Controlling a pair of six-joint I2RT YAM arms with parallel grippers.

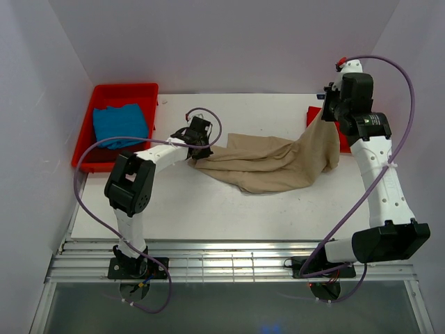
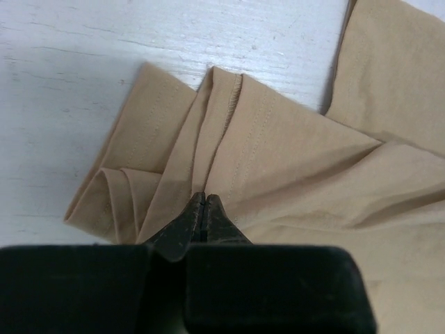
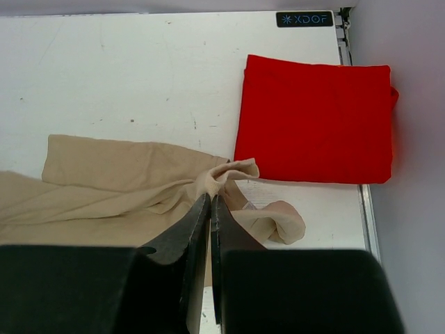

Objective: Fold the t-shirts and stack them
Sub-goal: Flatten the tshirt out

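Observation:
The tan t-shirt (image 1: pixel 268 163) lies crumpled across the middle of the table. My left gripper (image 1: pixel 200 148) is shut on its left edge; in the left wrist view the pinched cloth (image 2: pixel 229 139) fans out from the closed gripper (image 2: pixel 204 198). My right gripper (image 1: pixel 325 111) is shut on the shirt's right end and holds it lifted; the right wrist view shows the bunched cloth (image 3: pixel 226 174) at the gripper (image 3: pixel 210 200). The folded red t-shirt (image 3: pixel 316 118) lies at the right edge, partly hidden in the top view (image 1: pixel 343 142). The blue t-shirt (image 1: pixel 122 125) lies folded in the tray.
A red plastic tray (image 1: pixel 125 91) stands at the far left of the table. White walls close the back and sides. The table's front edge (image 1: pixel 229 239) runs just ahead of the arm bases.

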